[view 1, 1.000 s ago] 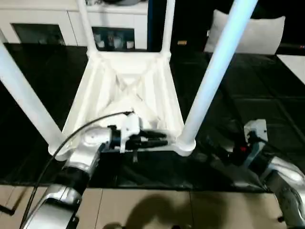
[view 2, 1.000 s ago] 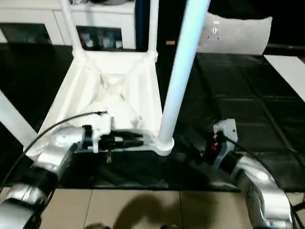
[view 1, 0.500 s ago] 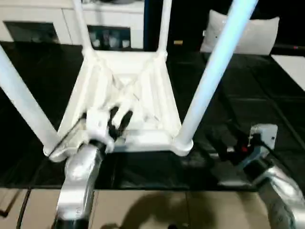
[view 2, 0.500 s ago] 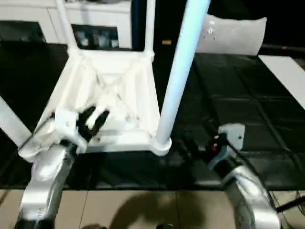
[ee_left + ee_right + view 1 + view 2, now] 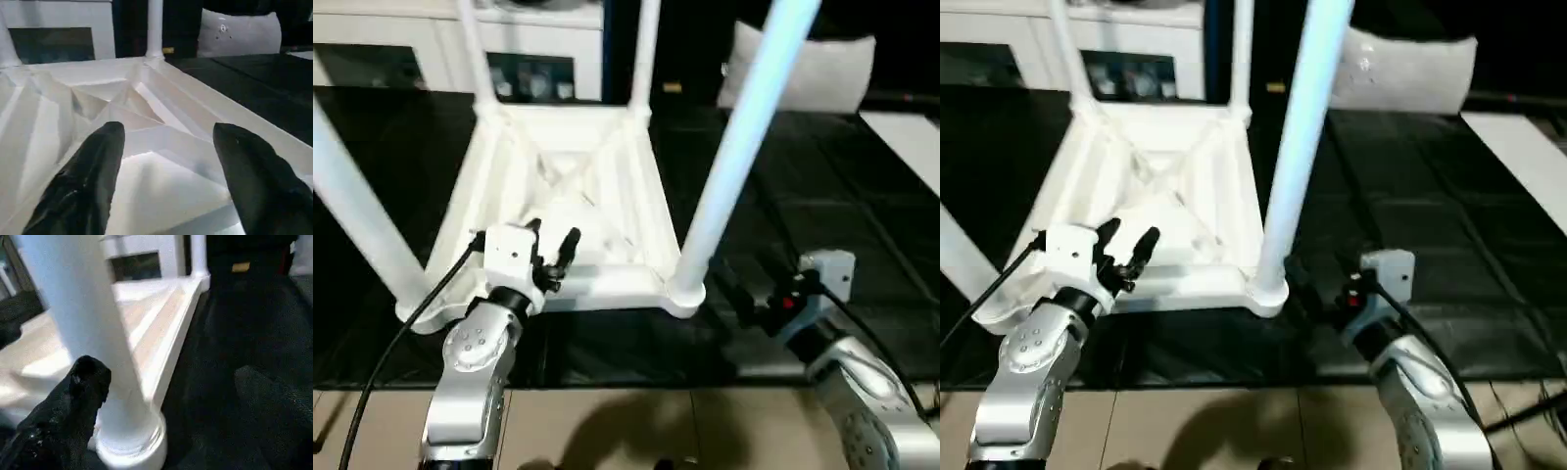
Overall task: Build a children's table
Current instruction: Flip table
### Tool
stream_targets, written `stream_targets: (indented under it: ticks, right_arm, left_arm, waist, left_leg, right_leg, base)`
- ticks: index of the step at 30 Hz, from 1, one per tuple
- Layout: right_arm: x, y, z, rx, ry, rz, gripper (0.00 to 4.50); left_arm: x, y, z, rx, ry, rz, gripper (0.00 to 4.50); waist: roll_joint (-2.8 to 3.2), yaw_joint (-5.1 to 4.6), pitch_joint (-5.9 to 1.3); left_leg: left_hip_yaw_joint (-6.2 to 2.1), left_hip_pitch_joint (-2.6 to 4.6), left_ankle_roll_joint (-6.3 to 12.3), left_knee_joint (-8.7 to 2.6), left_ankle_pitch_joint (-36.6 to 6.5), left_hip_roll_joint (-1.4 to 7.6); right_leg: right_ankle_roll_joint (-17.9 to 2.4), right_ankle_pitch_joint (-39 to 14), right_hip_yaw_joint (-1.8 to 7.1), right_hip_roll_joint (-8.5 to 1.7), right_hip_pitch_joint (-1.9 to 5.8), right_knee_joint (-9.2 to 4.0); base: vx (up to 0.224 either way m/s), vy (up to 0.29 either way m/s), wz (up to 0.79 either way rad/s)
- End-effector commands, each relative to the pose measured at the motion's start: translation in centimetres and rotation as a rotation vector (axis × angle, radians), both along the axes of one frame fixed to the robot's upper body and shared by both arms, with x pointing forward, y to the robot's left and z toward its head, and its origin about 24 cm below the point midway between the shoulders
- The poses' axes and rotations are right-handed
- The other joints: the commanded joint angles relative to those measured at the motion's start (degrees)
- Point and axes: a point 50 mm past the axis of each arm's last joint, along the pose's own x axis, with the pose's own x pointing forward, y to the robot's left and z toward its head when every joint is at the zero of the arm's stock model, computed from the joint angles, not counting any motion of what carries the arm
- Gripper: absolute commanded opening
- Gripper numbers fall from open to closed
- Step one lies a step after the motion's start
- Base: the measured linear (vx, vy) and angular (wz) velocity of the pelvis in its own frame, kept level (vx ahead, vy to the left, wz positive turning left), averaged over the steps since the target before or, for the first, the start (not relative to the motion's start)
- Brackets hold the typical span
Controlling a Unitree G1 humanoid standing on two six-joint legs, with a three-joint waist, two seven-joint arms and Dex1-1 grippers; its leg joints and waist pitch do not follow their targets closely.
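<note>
On black floor mats, the upturned children's table looks unmarked.

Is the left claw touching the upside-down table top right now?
Cannot tell. In the left wrist view the left claw stands open over the table top's ribbed underside, but neither that view nor the head views plainly show a gap or contact.

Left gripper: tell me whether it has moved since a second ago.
Yes. The left gripper swung from lying along the table top's near rim to pointing over the ribbed underside, fingers opening.
</note>
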Motion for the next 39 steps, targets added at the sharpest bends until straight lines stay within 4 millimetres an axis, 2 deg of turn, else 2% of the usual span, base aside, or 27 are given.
stream_targets:
  ticks: [1,2,3,4,5,6,7,8,9,10,11,12,13,14,15,17,18,19,22,23,24,27,29,32,33,36,39]
  right_arm:
    - [0.1,0.0,-0.1,-0.012,-0.003,-0.007,4.5]
    - [0.2,0.0,-0.1,-0.015,-0.003,-0.012,4.5]
    - [0.3,0.1,-0.1,-0.02,-0.003,-0.012,4.5]
    - [0.3,0.1,-0.1,-0.02,-0.003,-0.012,4.5]
    - [0.3,0.1,0.0,-0.022,-0.01,-0.004,4.5]
    - [0.3,0.2,0.0,-0.032,-0.022,0.008,4.5]
    - [0.3,0.2,0.1,-0.034,-0.025,0.01,4.5]
    - [0.2,0.2,0.1,-0.036,-0.038,0.02,4.5]
    - [0.2,0.3,0.2,-0.029,-0.041,0.024,4.5]
    - [0.2,0.3,0.2,-0.025,-0.042,0.025,4.5]
    - [0.2,0.3,0.2,-0.02,-0.038,0.03,4.5]
    - [0.2,0.3,0.2,-0.02,-0.038,0.03,4.5]
    - [0.2,0.4,0.1,-0.022,-0.036,0.043,4.5]
    - [0.2,0.4,0.1,-0.024,-0.036,0.047,4.5]
    - [0.3,0.5,0.1,-0.026,-0.036,0.055,4.5]
    - [0.3,0.6,0.0,-0.039,-0.041,0.07,4.5]
    - [0.5,0.8,0.1,-0.047,-0.046,0.097,4.5]
    - [0.5,0.8,0.1,-0.049,-0.048,0.108,4.5]
    - [0.8,1.0,0.1,-0.064,-0.053,0.149,4.5]
    - [1.1,1.2,0.2,-0.079,-0.059,0.17,4.5]
    - [1.3,1.2,0.2,-0.082,-0.06,0.175,4.5]
    - [1.9,1.4,0.4,-0.08,-0.062,0.19,4.5]
    - [2.4,1.8,0.6,-0.074,-0.071,0.202,4.5]
    - [2.7,2.3,0.7,-0.064,-0.072,0.239,4.5]
    - [2.8,2.5,0.5,-0.074,-0.058,0.265,4.5]
    - [3.3,2.9,0.1,-0.1,-0.037,0.319,4.5]
    - [3.9,3.2,0.3,-0.1,-0.027,0.359,4.5]
  left_arm:
    - [-0.1,0.0,-0.3,0.012,0.021,0.006,3.61]
    - [-0.2,0.0,-0.4,0.011,0.025,0.009,3.61]
    - [-0.3,0.1,-0.4,0.012,0.03,0.014,3.68]
    - [-0.3,0.1,-0.4,0.012,0.03,0.014,3.76]
    - [-0.3,0.1,-0.5,0.013,0.032,0.016,3.85]
    - [-0.4,0.2,-0.7,0.012,0.038,0.022,3.94]
    - [-0.4,0.2,-0.7,0.012,0.039,0.024,4.03]
    - [-0.4,0.4,-0.9,0.011,0.047,0.032,4.21]
    - [-0.5,0.4,-0.9,0.006,0.049,0.034,4.3]
    - [-0.6,0.5,-0.9,0.009,0.043,0.036,4.3]
    - [-0.7,0.6,-0.8,0.014,0.042,0.04,4.37]
    - [-0.7,0.6,-0.8,0.014,0.042,0.04,4.47]
    - [-0.7,1.0,-0.9,0.021,0.046,0.069,4.47]
    - [-0.7,1.2,-0.9,0.024,0.049,0.09,4.47]
    - [-0.6,1.4,-0.9,0.024,0.049,0.118,4.47]
    - [-0.5,2.1,-0.9,0.02,0.047,0.174,4.47]
    - [-0.5,2.8,-0.8,0.027,0.038,0.229,4.47]
    - [-0.5,3.1,-0.7,0.031,0.034,0.248,4.47]
    - [-0.5,4.2,-0.6,0.04,0.028,0.36,4.47]
    - [-0.4,4.8,-0.6,0.04,0.031,0.413,4.47]
    - [-0.3,5.1,-0.6,0.046,0.031,0.436,4.47]
    - [-0.1,5.8,-0.7,0.074,0.031,0.485,4.47]
    - [0.2,6.3,-0.7,0.085,0.031,0.512,4.47]
    - [0.6,6.4,-0.7,0.079,0.032,0.511,4.47]
    - [1.0,6.3,-0.8,0.056,0.035,0.484,4.47]
    - [2.3,5.6,-1.0,0.042,0.044,0.387,4.47]
    - [3.6,5.9,-1.3,0.072,0.077,0.362,4.47]
  waist:
    - [0.68,0.35,-4.33]
    - [0.82,0.31,-3.74]
    - [1.62,-1.16,-1.78]
    - [2.34,-2.11,-0.29]
    - [2.75,2.41,1.61]
    - [4.1,8.4,1.49]
    - [2.51,8.23,0.48]
    - [-1.53,6.31,-1.78]
    - [-0.48,7.58,-0.09]
    - [-1.11,7.94,1.22]
    - [-1.1,8.28,2.08]
    - [0.57,9.28,0.16]
    - [0.0,7.83,1.62]
    - [0.85,7.71,-0.14]
    - [1.24,6.97,-0.35]
    - [1.58,6.34,-1.03]
    - [1.52,5.53,-1.19]
    - [1.57,4.73,-1.34]
    - [1.54,3.67,-1.36]
    - [2.12,3.09,-1.25]
    - [1.86,2.4,-1.06]
    - [2.08,1.69,-0.62]
    - [1.59,1.63,-0.49]
    - [1.69,1.86,-0.44]
    - [1.43,1.89,-0.46]
    - [1.59,2.1,-0.65]
    - [1.79,1.91,-0.9]
  left_leg:
    - [0.68,0.8,17.19,-1.39,2.47,-0.98]
    - [0.82,1.63,14.43,-1.67,-6.91,-0.3]
    - [0.1,4.4,7.57,-2.97,-26.11,1.21]
    - [-1.04,5.16,3.97,-4.99,-37.78,2.92]
    - [0.1,-4.36,-3.0,-13.46,-53.66,6.52]
    - [7.18,-4.97,-5.98,-14.43,-58.45,3.86]
    - [6.79,-3.84,-3.44,-12.21,-51.76,4.88]
    - [6.1,5.11,-7.3,0.74,-30.7,4.73]
    - [-1.22,4.0,-0.39,8.03,-6.94,-0.51]
    - [-2.85,1.84,0.41,7.14,-4.1,-1.71]
    - [-3.41,1.82,-0.79,5.84,-5.01,-1.46]
    - [-3.33,6.33,-3.04,0.94,-7.33,1.07]
    - [-3.24,7.15,-3.13,-0.33,-14.4,1.54]
    - [-3.32,7.14,-2.84,-2.75,-15.93,2.39]
    - [-3.49,6.89,-1.71,-4.5,-15.24,3.19]
    - [-3.46,6.07,-0.65,-5.59,-10.71,3.24]
    - [-3.35,6.13,-0.06,-5.54,-9.73,3.21]
    - [-3.27,5.72,0.16,-5.77,-8.64,2.97]
    - [-2.95,5.66,0.78,-5.89,-7.91,2.69]
    - [-3.04,5.62,0.7,-5.99,-9.05,2.67]
    - [-3.02,5.58,0.41,-6.31,-10.87,2.65]
    - [-2.93,5.89,-0.7,-6.58,-15.45,2.5]
    - [-2.76,5.88,-1.02,-6.61,-16.29,2.32]
    - [-2.67,6.07,-1.68,-6.65,-17.08,2.4]
    - [-2.65,5.93,-1.58,-6.72,-16.53,2.43]
    - [-2.52,6.05,-1.75,-6.58,-15.92,2.05]
    - [-2.55,5.99,-1.79,-6.61,-14.71,2.08]
  right_leg:
    - [-10.18,-4.6,-0.94,-2.09,3.21,-6.15]
    - [-7.59,-19.38,-1.48,-2.26,2.99,-7.41]
    - [-0.17,-42.38,-4.13,-1.43,2.17,-8.92]
    - [4.48,-46.8,-6.62,0.0,2.4,-8.56]
    - [0.29,-28.94,-5.12,0.18,10.1,13.3]
    - [-2.23,-24.49,-6.66,2.28,9.67,16.1]
    - [-1.16,-28.85,-2.2,0.81,11.17,15.86]
    - [6.66,-60.8,4.79,-2.71,4.23,9.36]
    - [6.44,-74.7,11.19,-7.67,3.68,-3.97]
    - [5.75,-66.04,12.93,-5.9,6.36,-3.61]
    - [4.61,-61.36,11.87,-6.17,6.96,-2.89]
    - [1.07,-42.71,10.27,-3.39,5.85,-0.1]
    - [-1.34,-40.55,8.65,-2.1,4.46,0.17]
    - [-4.73,-28.72,7.47,-2.25,6.65,1.29]
    - [-6.75,-19.08,6.6,-2.6,7.66,1.22]
    - [-7.08,-7.73,5.87,-3.26,9.1,1.23]
    - [-7.35,-2.87,5.83,-3.61,9.21,0.98]
    - [-7.52,0.14,5.57,-3.77,9.89,0.85]
    - [-7.72,2.6,5.55,-4.01,10.07,0.34]
    - [-8.03,1.97,5.61,-4.15,9.99,0.15]
    - [-8.32,-0.08,5.54,-4.15,10.11,-0.29]
    - [-8.74,-7.21,5.88,-4.29,9.71,-1.16]
    - [-8.54,-11.54,6.16,-4.44,9.68,-1.57]
    - [-8.13,-15.62,6.37,-4.56,9.25,-1.91]
    - [-7.92,-15.34,6.4,-4.53,9.3,-1.93]
    - [-7.56,-17.07,6.45,-4.54,9.08,-2.07]
    - [-7.76,-12.73,6.32,-4.23,9.02,-1.57]
  base:
    - [-0.165,0.013,-0.01]
    - [-0.165,0.013,-0.01]
    - [-0.161,0.031,-0.1]
    - [-0.071,0.027,-0.1]
    - [-0.212,0.032,-0.13]
    - [-0.203,-0.014,0.12]
    - [-0.203,-0.142,0.17]
    - [-0.062,-0.147,0.2]
    - [-0.032,-0.152,0.19]
    - [-0.016,-0.027,0.2]
    - [-0.016,-0.027,0.2]
    - [-0.08,-0.013,0.33]
    - [-0.126,0.011,0.34]
    - [-0.126,0.011,0.34]
    - [-0.039,0.068,0.05]
    - [0.008,0.096,-0.05]
    - [0.02,0.097,-0.04]
    - [0.001,0.093,0.0]
    - [-0.003,0.078,0.0]
    - [-0.009,0.062,0.0]
    - [0.0,0.0,0.0]
    - [0.0,0.0,0.0]
    - [0.0,0.0,0.0]
    - [0.0,0.0,0.0]
    - [0.0,0.0,0.0]
    - [0.0,0.0,0.0]
    - [0.0,0.0,0.0]
